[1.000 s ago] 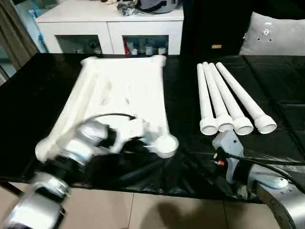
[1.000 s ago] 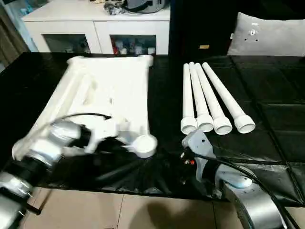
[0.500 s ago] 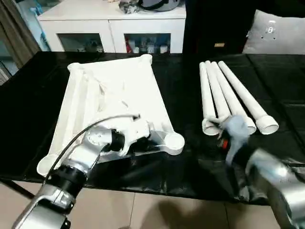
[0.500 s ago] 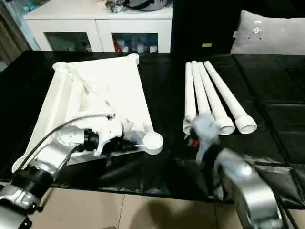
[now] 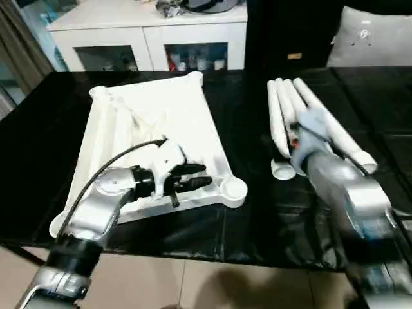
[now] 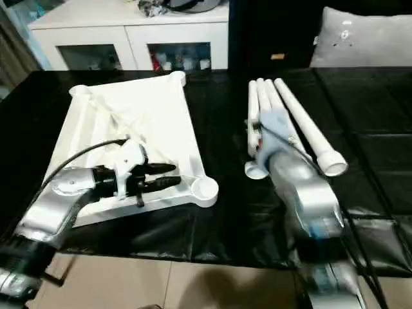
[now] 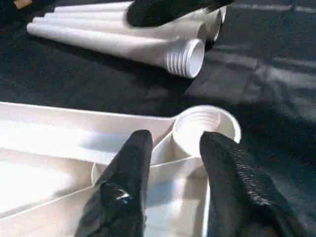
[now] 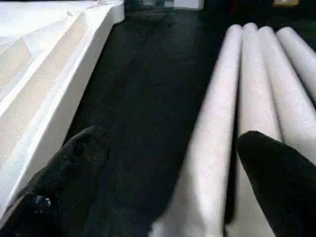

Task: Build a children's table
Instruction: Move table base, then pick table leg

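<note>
Just beyond the left pincer [image 7: 170, 163] lies the tabletop's corner socket [image 7: 206, 129]

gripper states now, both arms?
Left gripper: open, holding nothing, over the tabletop near its corner socket.
Right gripper: open wide, empty, above the legs.

- A black sheet [image 5: 38, 148] is spread over the surface.
- A white cabinet [image 5: 148, 32] with glass doors is seen behind.
- Beige floor tiles [image 5: 193, 283] are seen below.
- A grey cushion [image 5: 370, 42] is propped at the back.

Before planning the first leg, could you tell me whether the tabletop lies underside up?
Underside up: the tabletop shows its ribs, and the open corner socket faces upward.
</note>
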